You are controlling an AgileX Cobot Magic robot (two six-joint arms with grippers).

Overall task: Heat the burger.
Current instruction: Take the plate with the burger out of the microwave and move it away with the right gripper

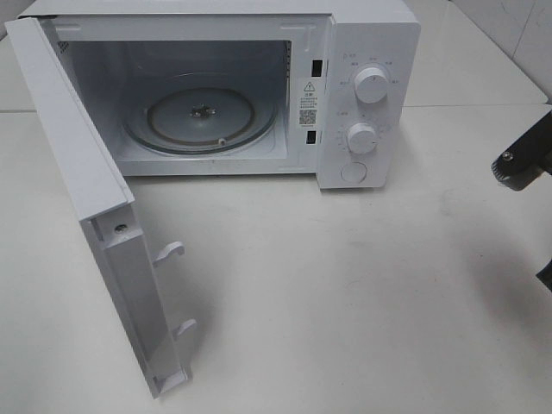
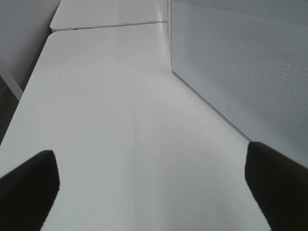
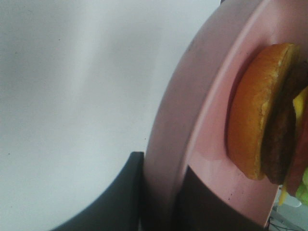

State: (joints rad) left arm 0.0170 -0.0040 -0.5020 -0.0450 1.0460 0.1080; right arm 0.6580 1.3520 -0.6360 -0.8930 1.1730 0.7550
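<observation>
White microwave (image 1: 216,86) at upper centre of the overhead frame, door (image 1: 82,198) swung wide toward the lower left, glass turntable (image 1: 203,116) bare inside. Two round knobs (image 1: 371,86) on the control panel at right of the cavity, round button beneath. White table (image 1: 345,302) filling the lower frame.

Left gripper (image 2: 151,187): jaws spread wide, dark fingertips (image 2: 26,185) at both lower corners of its wrist view, nothing between them, table below and the perforated door panel at the right of that frame.

Right gripper (image 3: 161,192): at the far right edge of the overhead frame, only partly in view; in its wrist view, jaws clamped on the rim of the pink plate (image 3: 192,110).

Burger (image 3: 262,110) on that plate, seen edge-on at right of the right wrist frame: golden bun, dark patty, yellow cheese, some green lettuce.
</observation>
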